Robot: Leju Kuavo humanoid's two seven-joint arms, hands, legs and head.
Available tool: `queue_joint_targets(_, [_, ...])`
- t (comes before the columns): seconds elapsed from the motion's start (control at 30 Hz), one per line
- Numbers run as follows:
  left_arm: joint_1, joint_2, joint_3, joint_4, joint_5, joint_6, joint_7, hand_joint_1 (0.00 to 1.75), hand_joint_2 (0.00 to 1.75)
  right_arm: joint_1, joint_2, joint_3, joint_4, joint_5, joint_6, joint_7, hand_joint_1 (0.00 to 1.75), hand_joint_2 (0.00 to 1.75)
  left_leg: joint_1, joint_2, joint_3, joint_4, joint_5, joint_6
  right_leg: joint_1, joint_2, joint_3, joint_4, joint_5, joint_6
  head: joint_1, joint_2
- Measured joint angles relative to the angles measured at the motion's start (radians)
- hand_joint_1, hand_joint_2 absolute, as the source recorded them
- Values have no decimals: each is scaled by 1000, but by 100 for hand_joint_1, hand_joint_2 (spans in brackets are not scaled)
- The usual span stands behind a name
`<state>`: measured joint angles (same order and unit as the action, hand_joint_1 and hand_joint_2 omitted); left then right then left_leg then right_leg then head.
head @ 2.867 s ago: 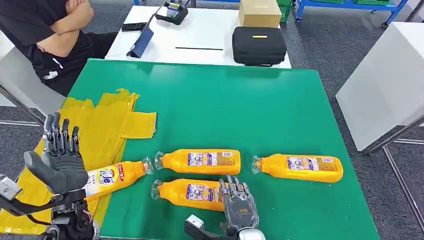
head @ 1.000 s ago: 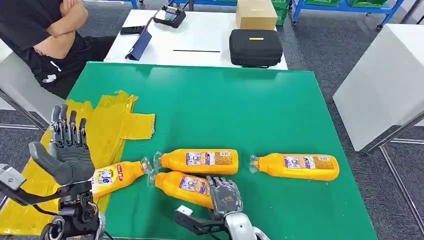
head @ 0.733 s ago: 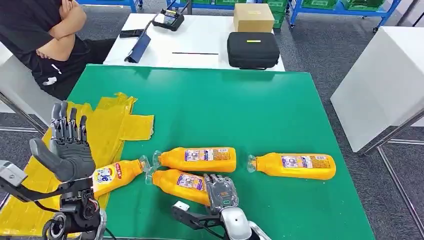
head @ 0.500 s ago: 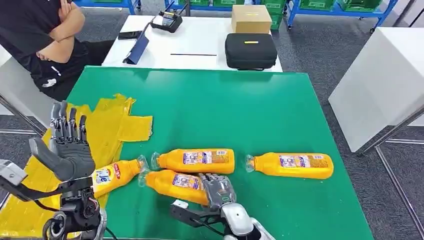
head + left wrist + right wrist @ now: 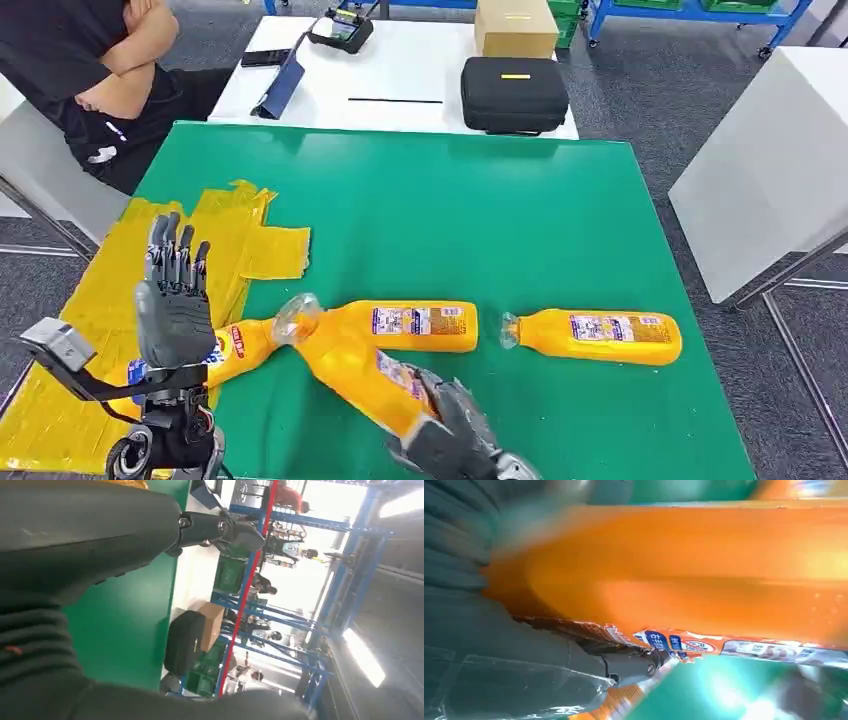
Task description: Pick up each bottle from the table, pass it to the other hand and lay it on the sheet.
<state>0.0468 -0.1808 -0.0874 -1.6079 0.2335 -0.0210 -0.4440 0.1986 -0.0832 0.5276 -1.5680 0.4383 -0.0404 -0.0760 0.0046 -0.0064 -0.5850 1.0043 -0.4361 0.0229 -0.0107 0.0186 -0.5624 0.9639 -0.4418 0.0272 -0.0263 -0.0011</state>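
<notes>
My right hand (image 5: 450, 440) holds an orange bottle (image 5: 350, 362) tilted above the surface (image 5: 500, 220); my left hand (image 5: 175, 310) waits beside it, fingers spread wide

The right hand (image 5: 450, 440), low and near the robot's body, grips an orange bottle (image 5: 350, 362) by its base end, neck tilted upward. The left hand (image 5: 175, 305) is raised left of that bottle, palm open, fingers straight and apart.
</notes>
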Motion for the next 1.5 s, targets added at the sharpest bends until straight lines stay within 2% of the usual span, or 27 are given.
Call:
queue_joint_targets(0.2, [0,1,-1,13,3,-3,-2,0,175,30,-22,-5,-116,-13,-5,-4,175,175,0,0,-1,0,0,0,0,0,-1,0,0,0,0,0])
queue_joint_targets(0.57, [0,1,-1,20,3,-6,-2,0,175,46,-38,-5,-165,-13,-5,-4,175,175,0,0,-1,0,0,1,0,0,-1,0,0,0,0,0])
queue_joint_targets(0.67, [0,1,-1,21,10,-12,-3,0,175,51,-39,-10,-177,-24,-24,-40,175,175,0,0,-1,0,0,1,0,0,-1,0,0,0,0,0])
queue_joint_targets(0.77, [3,4,-11,21,91,-94,17,0,175,62,-32,-41,-229,-7,-57,-66,175,175,0,0,-1,0,0,1,0,0,-1,0,0,0,0,0])
queue_joint_targets(0.9, [4,11,-47,31,197,-216,63,0,175,59,3,-124,-253,117,-119,-51,175,175,0,0,-1,0,0,1,0,0,-1,0,0,0,0,0])
queue_joint_targets(1.0, [2,17,-82,39,240,-252,85,0,175,47,36,-182,-251,177,-148,-53,175,175,0,0,-1,0,0,1,0,0,-1,0,0,0,0,0])
queue_joint_targets(1.13, [-3,24,-136,43,258,-277,113,0,175,-7,71,-211,-205,338,-228,-19,175,175,0,1,-1,0,0,1,0,0,-1,0,0,0,0,0])
queue_joint_targets(1.5, [-3,66,-213,55,312,-304,120,0,175,-132,87,-209,-76,351,-348,-5,175,175,0,0,-2,0,0,1,0,0,-1,0,0,0,0,0])
